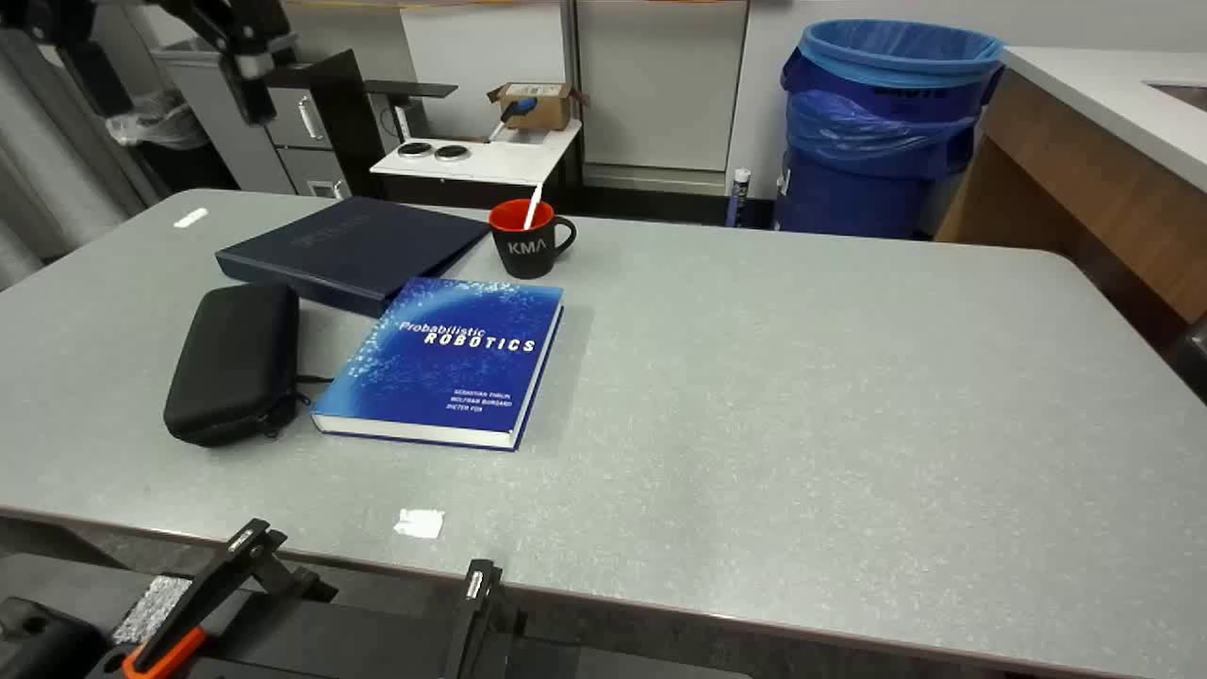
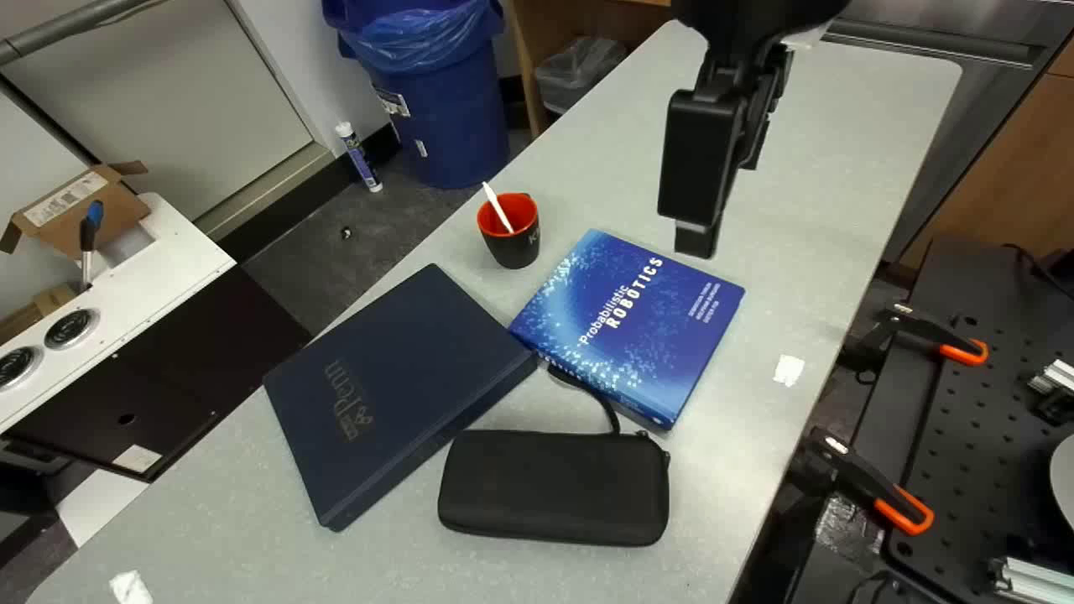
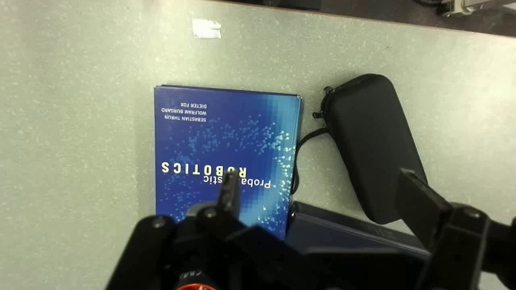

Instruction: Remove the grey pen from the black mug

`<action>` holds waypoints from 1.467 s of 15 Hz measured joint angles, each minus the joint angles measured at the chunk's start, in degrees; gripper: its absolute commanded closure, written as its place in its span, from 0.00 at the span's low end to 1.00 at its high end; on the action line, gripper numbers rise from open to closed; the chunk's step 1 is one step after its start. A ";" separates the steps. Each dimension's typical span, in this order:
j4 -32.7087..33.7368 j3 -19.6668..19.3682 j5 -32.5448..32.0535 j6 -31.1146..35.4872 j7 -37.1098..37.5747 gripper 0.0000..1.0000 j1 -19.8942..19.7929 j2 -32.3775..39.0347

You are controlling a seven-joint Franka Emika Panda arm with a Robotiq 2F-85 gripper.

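Observation:
The black mug with a red inside stands upright on the table behind the blue book; it shows in both exterior views [image 1: 524, 256] [image 2: 513, 248]. The grey pen leans in the mug and sticks out above the rim, also in both exterior views [image 1: 534, 207] [image 2: 497, 206]. In the wrist view only a bit of the mug's red rim [image 3: 196, 286] shows at the bottom edge. My gripper is open and empty, with its fingers wide apart [image 1: 184, 108] [image 3: 319, 176]. It hangs in the air above the table, apart from the mug [image 2: 696, 239].
A blue book [image 1: 443, 363] lies in front of the mug. A large dark blue binder [image 2: 398, 386] lies beside them, touching or close to the book. A black oblong case [image 2: 554, 486] with a cord lies close by. The table's far edge is just behind the mug.

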 measured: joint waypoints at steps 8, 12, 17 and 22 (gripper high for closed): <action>0.86 -0.11 -2.07 1.45 -0.02 0.00 -0.75 1.01; 7.52 -2.06 -9.42 6.37 -0.03 0.00 -5.35 8.77; 20.25 -5.39 -10.47 9.09 0.66 0.00 -8.26 24.07; 25.42 -5.93 -10.04 8.99 2.23 0.00 -8.24 29.42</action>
